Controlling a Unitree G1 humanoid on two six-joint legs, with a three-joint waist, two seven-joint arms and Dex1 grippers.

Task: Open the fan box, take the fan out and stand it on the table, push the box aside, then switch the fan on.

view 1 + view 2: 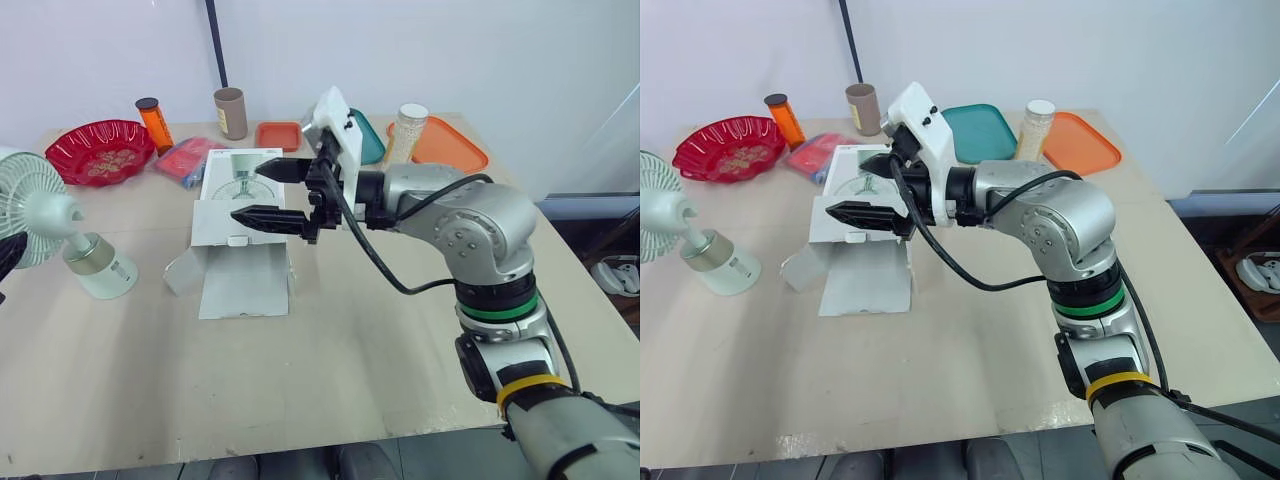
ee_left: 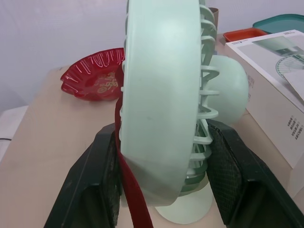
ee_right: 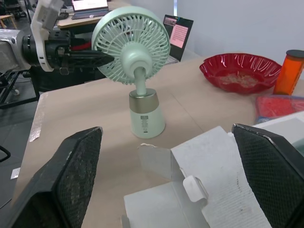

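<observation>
With my left gripper (image 2: 162, 142) clamped on the fan (image 1: 55, 215) at frame left and my right gripper (image 1: 250, 193) spread over the box (image 1: 225, 225), a leftward shove could topple it.

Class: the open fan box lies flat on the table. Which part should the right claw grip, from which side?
Probably the box by its thin right long edge, from the robot's right: near flaps are floppy, the fan stands to its left. The right claw hangs open above it.
</observation>
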